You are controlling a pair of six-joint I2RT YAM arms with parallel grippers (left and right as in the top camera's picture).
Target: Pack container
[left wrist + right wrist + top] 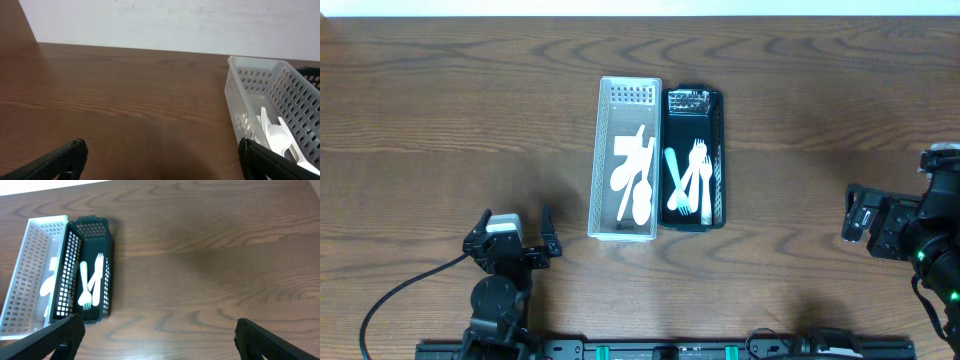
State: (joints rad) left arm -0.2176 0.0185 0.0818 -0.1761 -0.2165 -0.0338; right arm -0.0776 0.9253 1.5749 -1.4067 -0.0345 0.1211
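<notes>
A white slotted container and a black slotted container stand side by side at the table's middle. White spoons lie in the white one; white forks lie in the black one. My left gripper is open and empty at the front left, well clear of them. My right gripper is open and empty at the right edge. The white container with spoons shows in the left wrist view. Both the white container and the black container show in the right wrist view.
Bare wooden table surrounds the containers. A black cable runs from the left arm at the front. A rail with fittings lines the front edge.
</notes>
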